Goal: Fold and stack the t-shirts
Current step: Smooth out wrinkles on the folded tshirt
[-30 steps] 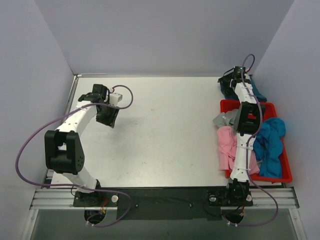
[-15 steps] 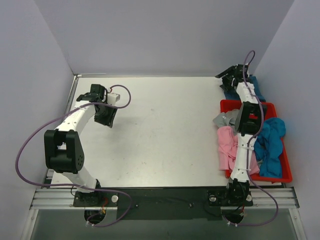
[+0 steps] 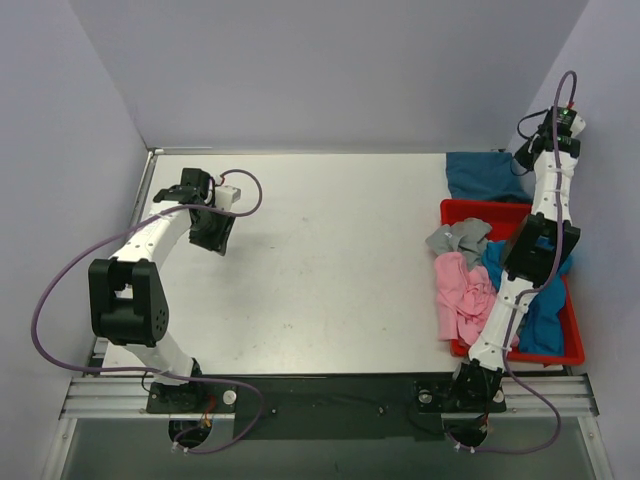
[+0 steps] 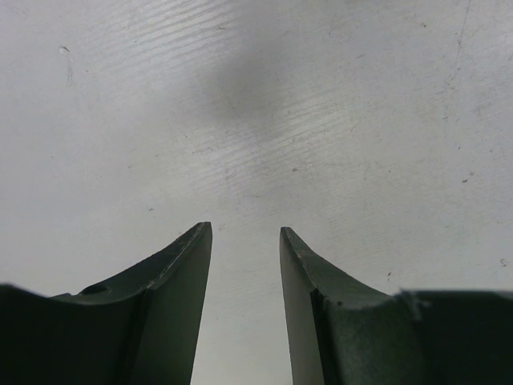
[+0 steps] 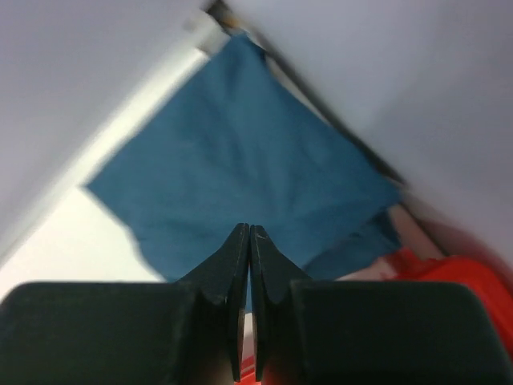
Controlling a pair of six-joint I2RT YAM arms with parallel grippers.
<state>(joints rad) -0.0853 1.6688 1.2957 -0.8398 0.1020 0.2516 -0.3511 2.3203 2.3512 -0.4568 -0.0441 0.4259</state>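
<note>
Your right pincer (image 3: 532, 140) (image 5: 250, 231) hangs in the air at the far right corner, its fingers together tip to tip and clamped on nothing. The dark teal shirt (image 3: 478, 175) (image 5: 240, 160) lies below and beyond those fingertips in the right wrist view, flat on the surface (image 3: 330, 260) in that corner and apart from the pincer. It lies just beyond the far end of the red tray (image 3: 462, 209). The pink shirt (image 3: 455, 295) is draped over the tray's left rim onto the surface, the grey shirt (image 3: 455, 238) is bunched just beyond it, and the turquoise shirt (image 3: 548, 310) is heaped inside the tray, partly behind your right arm. Your left pincer (image 3: 213, 233) (image 4: 244, 231) is at the far left, well apart from every shirt, its fingers apart over bare surface (image 4: 240, 96)
</note>
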